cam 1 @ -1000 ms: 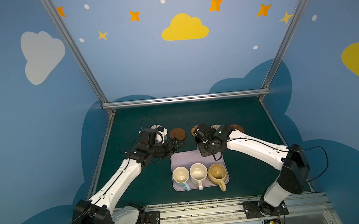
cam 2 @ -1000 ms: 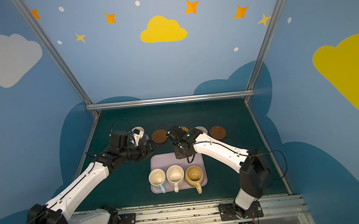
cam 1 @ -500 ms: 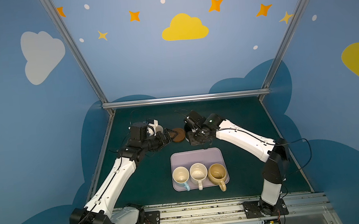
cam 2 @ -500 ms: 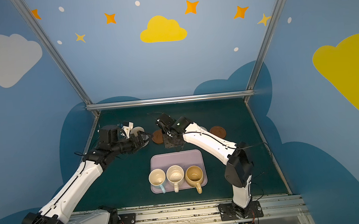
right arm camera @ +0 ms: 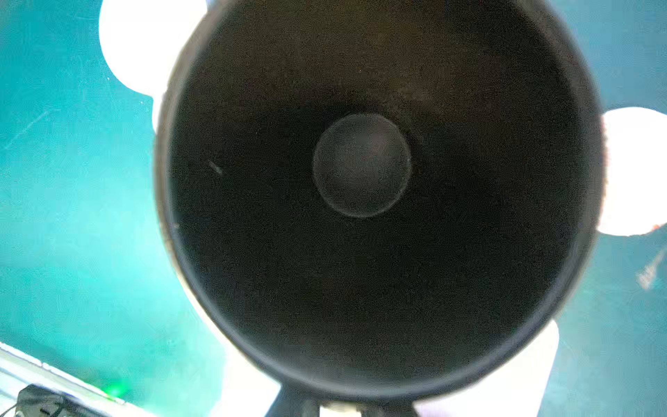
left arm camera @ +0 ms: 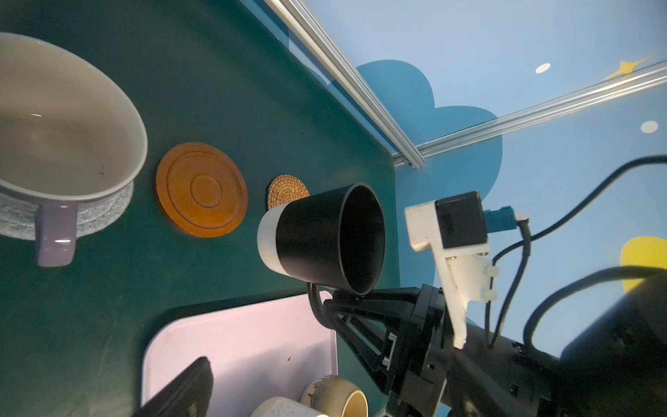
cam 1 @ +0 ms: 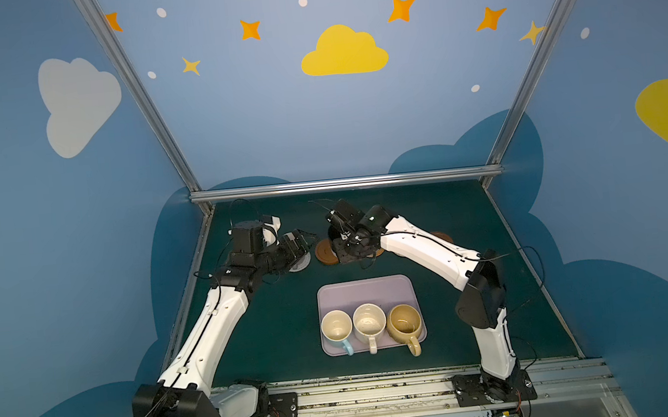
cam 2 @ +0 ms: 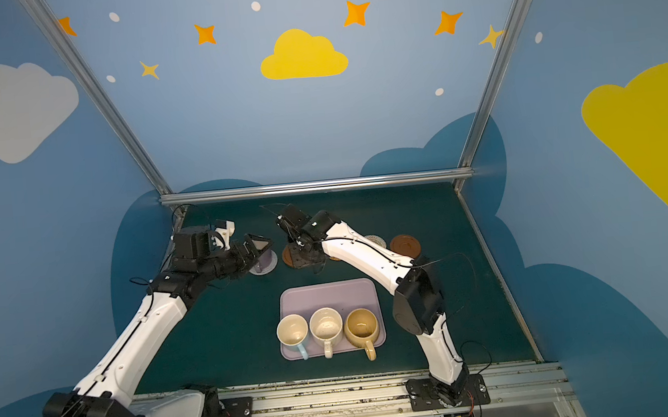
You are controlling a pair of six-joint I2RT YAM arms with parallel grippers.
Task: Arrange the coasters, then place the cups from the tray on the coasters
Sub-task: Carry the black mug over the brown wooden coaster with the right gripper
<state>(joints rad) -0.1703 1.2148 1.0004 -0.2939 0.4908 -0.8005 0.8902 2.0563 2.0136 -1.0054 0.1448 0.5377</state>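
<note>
The lilac cup [cam 2: 263, 260] stands on the pale grey woven coaster [left arm camera: 103, 216]. My left gripper [cam 2: 258, 245] hovers open just above and beside it; one of its fingers [left arm camera: 180, 390] shows over the tray [left arm camera: 234, 343]. My right gripper [cam 1: 347, 246] is shut on the handle of the black cup [left arm camera: 325, 238], which hangs tilted beside a brown wooden coaster [left arm camera: 202, 189] and the orange woven coaster [left arm camera: 287, 187]. The black cup's inside [right arm camera: 361, 166] fills the right wrist view. The light blue cup [cam 1: 336, 326], the speckled cream cup [cam 1: 369, 319] and the mustard cup [cam 1: 405, 320] stand on the tray [cam 1: 365, 292].
A cream woven coaster [cam 2: 375, 240] and a second brown wooden coaster [cam 2: 405, 245] lie to the right behind my right arm. An aluminium rail [cam 1: 346, 183] bounds the back of the green table.
My right gripper has carried the black cup from the tray's far edge leftward and back to the brown coaster. My left arm has risen and drawn back from the lilac cup.
</note>
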